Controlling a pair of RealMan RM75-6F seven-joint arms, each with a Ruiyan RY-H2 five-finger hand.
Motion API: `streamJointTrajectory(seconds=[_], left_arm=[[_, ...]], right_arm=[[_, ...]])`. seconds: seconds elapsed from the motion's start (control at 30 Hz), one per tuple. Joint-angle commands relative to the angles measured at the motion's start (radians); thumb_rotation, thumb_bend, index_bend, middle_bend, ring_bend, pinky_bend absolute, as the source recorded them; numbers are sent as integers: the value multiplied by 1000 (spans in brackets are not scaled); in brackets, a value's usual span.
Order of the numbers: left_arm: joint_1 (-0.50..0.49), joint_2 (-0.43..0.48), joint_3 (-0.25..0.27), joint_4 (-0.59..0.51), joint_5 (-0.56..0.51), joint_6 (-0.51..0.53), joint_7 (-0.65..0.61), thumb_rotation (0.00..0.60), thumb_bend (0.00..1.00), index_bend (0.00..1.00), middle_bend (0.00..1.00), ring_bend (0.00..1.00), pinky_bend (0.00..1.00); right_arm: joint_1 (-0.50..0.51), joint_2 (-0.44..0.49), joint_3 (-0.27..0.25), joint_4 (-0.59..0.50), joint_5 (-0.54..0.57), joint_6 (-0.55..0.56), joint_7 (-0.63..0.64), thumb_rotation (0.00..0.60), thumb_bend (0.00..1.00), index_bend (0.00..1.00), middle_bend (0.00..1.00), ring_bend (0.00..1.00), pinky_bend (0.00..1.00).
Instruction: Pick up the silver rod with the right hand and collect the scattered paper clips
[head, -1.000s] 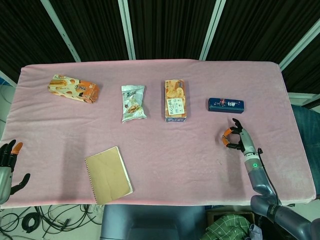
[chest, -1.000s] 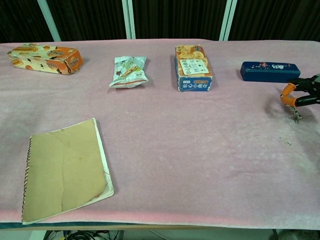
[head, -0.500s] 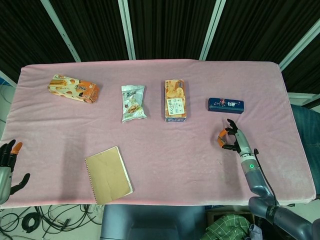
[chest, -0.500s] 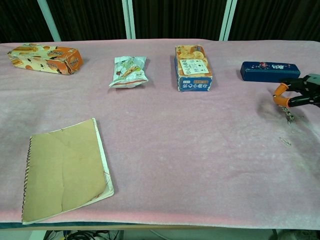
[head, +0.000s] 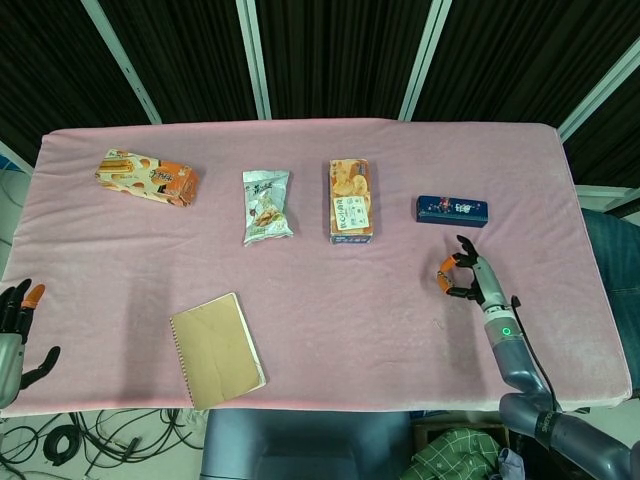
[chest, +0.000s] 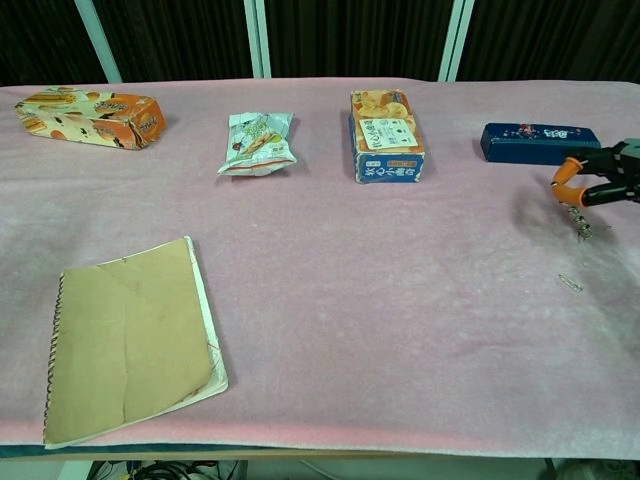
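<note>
a loose paper clip is seen on the pink bench at near right, not yet collected. just beyond it, a small cluster of clips hangs below the right hand, whose fingers are curled around what is judged to be the silver rod, barely visible. compared with half a second ago, the hand has been shifted slightly right and the cluster with it; the loose clip has stayed put, so another pass is judged necessary. the left hand is held off the bench at near left, fingers apart, empty.
</note>
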Motion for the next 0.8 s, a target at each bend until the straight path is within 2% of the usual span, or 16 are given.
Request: streamJointTrajectory(seconds=[0.03, 0.4, 0.8], left_arm=[[0, 0, 0, 0, 1, 0, 0, 600, 276, 13, 0, 0, 0], [0, 2, 0, -2, 0, 0, -3, 600, 276, 13, 0, 0, 0], [0, 6, 1, -3, 3, 0, -11, 600, 276, 13, 0, 0, 0]], right_arm=[[-3, 13, 1, -17, -5, 9, -5, 600, 385, 606, 0, 32, 209], [-14, 64, -5, -142, -25, 47, -43, 600, 383, 605, 0, 33, 210], [-30, 92, -41, -316, -3, 71, -163, 600, 384, 605, 0, 32, 209]])
